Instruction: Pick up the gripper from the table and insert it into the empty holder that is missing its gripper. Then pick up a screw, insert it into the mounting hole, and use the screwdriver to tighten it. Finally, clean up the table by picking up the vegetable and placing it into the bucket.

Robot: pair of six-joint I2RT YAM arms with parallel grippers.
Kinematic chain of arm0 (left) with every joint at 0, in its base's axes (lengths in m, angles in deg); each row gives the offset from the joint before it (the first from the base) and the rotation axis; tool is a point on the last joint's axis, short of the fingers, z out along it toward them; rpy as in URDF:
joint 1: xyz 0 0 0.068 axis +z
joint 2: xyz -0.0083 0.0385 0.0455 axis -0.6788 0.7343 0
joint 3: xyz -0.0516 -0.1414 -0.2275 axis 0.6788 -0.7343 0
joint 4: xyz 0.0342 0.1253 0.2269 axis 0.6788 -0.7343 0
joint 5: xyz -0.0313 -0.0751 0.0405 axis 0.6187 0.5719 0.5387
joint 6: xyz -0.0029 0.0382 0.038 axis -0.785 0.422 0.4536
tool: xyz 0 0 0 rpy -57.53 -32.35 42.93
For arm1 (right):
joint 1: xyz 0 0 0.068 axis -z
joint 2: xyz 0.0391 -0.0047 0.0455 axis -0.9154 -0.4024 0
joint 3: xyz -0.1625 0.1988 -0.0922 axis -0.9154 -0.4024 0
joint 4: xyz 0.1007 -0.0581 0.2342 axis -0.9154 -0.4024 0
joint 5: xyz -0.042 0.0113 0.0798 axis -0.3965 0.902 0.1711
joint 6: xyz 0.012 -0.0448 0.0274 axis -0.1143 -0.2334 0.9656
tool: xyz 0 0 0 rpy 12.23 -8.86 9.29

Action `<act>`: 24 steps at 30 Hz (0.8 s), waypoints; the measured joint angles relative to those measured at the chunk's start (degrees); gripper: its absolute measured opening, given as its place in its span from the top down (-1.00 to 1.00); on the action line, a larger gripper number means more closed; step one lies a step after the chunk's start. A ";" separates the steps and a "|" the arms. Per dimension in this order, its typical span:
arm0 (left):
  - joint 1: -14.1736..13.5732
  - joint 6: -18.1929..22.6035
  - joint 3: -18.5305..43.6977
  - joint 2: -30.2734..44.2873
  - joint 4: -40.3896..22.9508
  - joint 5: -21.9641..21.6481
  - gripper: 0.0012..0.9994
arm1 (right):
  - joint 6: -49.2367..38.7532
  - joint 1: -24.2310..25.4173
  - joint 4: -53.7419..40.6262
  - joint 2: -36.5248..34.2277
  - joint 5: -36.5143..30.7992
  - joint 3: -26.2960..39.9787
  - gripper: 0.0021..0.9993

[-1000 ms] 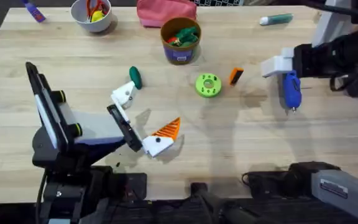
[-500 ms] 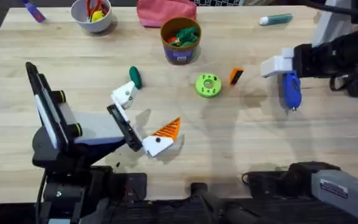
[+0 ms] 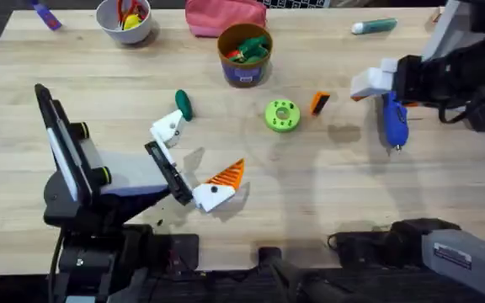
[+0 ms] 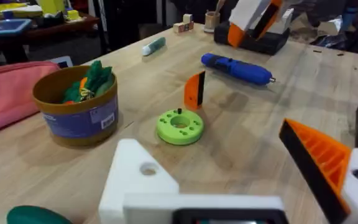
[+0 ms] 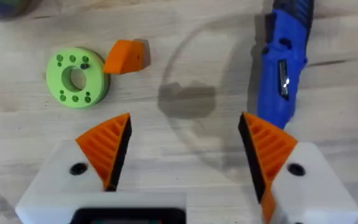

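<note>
Jaws spread on right gripper (image 5: 182,155), shifted slightly beside screwdriver (image 3: 392,119), left gripper (image 3: 196,164) unmoved, spread.

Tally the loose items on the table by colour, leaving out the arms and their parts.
Orange: 1, the small block
Brown: 1, the bucket
Green: 2, the vegetable and the round disc
Blue: 1, the screwdriver
Teal: 1, the marker
Pink: 1, the pouch
White: 1, the bowl
Purple: 1, the bottle
Total: 9
</note>
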 joint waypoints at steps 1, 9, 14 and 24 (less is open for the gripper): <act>0.00 -0.02 0.00 0.00 0.01 0.00 -0.97 | 1.67 -1.05 -0.29 0.00 -0.79 0.04 -0.99; 0.00 0.00 0.00 -0.02 0.01 0.00 -0.97 | 15.34 -12.18 -2.80 0.00 -7.18 4.40 -0.99; 0.00 0.00 0.00 -0.02 0.01 0.00 -0.97 | 20.04 -14.04 -6.78 -1.50 -8.73 9.19 -0.99; 0.00 0.00 0.00 -0.02 0.01 0.02 -0.97 | 22.90 -14.43 -10.94 -15.60 -9.44 18.03 -0.99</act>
